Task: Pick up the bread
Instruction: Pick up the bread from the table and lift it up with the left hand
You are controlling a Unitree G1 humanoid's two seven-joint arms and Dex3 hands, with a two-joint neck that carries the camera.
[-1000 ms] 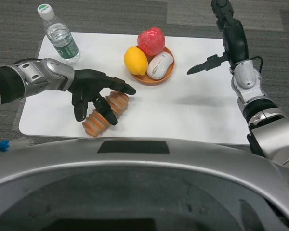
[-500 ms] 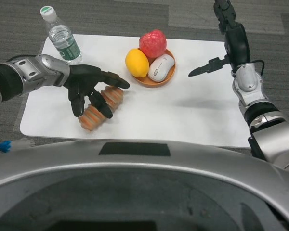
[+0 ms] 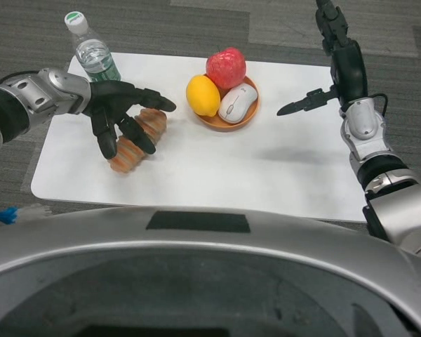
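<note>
L hand (image 3: 119, 116) fingers clamped on bread (image 3: 135, 140), over table (image 3: 266, 168) | R hand (image 3: 330, 63) raised, fingers apart, holds nothing

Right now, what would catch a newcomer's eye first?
The black left hand, its fingers wrapped around a ridged orange-brown bread on the white table's left side. Behind it, an orange bowl holds a red apple, a lemon and a computer mouse.

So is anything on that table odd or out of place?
One thing: a computer mouse lies in the orange bowl beside the lemon and red apple, an odd companion for fruit. Nothing looks spilled or damaged.
</note>
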